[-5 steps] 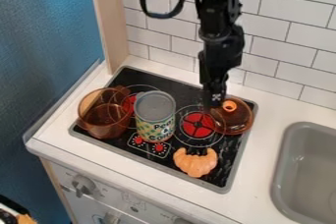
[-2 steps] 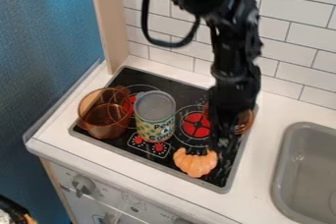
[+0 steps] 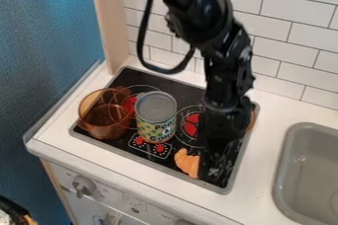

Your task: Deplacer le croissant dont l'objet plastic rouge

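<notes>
Can (image 3: 156,120): upright, printed label
Pot (image 3: 105,129): left beside can
Croissant (image 3: 186,162): front-right of can
Gripper (image 3: 212,169): same side, farther from can; cannot tell jaw state

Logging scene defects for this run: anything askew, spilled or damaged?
Nothing clearly wrong: can upright, reddish pot on the cooktop, visible part of the croissant intact. Only query: pale streaks beside the hand, smears or reflections, can't tell. The hand hides part of the croissant.

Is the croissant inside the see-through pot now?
No, the croissant lies on the black stovetop near its front edge, and the see-through pot stands on the other side of the can.
</notes>
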### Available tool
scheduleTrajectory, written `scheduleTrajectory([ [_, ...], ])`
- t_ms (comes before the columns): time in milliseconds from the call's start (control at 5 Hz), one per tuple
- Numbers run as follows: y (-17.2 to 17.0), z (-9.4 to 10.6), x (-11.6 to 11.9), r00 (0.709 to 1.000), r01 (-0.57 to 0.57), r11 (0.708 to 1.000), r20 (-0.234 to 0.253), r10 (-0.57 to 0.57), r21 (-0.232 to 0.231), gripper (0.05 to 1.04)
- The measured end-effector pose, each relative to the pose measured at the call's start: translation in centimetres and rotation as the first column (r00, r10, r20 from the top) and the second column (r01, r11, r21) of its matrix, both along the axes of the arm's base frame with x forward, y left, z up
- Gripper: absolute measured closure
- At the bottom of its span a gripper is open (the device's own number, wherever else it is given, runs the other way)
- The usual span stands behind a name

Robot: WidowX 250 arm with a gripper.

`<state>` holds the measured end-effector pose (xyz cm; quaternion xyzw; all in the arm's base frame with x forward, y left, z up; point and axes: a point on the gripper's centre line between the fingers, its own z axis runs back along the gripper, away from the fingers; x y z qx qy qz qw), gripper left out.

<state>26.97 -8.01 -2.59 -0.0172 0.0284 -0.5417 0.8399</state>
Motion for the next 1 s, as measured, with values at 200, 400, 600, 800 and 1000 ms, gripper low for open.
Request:
scheduleTrajectory([
  [200,0.6,-1.5,-0.4,0.999,-0.014,0.999,-0.033,0.015,0.041,0.083],
  [400,1.4,-1.6,0.3,0.999,-0.040,0.998,0.007,0.039,0.050,0.084],
  [600,1.8,-2.1,0.7,0.999,-0.047,0.998,0.021,0.046,0.051,0.084],
  [800,2.6,-2.7,1.0,0.997,-0.070,0.997,0.026,0.069,0.045,0.084],
  [1000,2.5,-4.0,1.2,0.998,-0.064,0.998,0.022,0.064,0.010,0.132],
])
